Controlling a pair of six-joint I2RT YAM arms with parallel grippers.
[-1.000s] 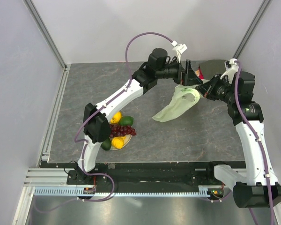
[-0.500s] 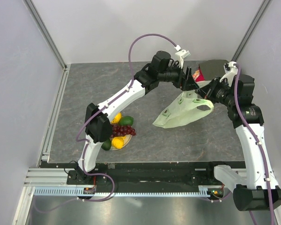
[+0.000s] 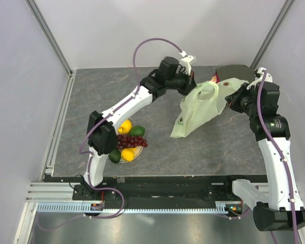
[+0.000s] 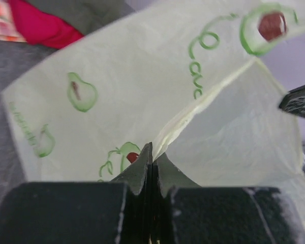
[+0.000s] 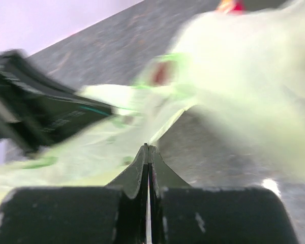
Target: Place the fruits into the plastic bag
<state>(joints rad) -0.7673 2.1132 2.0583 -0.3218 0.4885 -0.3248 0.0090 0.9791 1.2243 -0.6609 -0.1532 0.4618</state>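
Top view: the bag [image 3: 198,109] is held up over the bench [image 3: 91,96], at the back right. The left end effector [image 3: 192,89] is clenched on one edge of it. The right end effector [image 3: 232,99] is clenched on the other edge. The fruits [image 3: 128,141] lie in a heap near the left arm's base.

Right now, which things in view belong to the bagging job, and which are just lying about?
Job: plastic bag; fruits; left hand and right hand, both shut on the bag.
Lying about: plate under the fruits; red and dark cloth.
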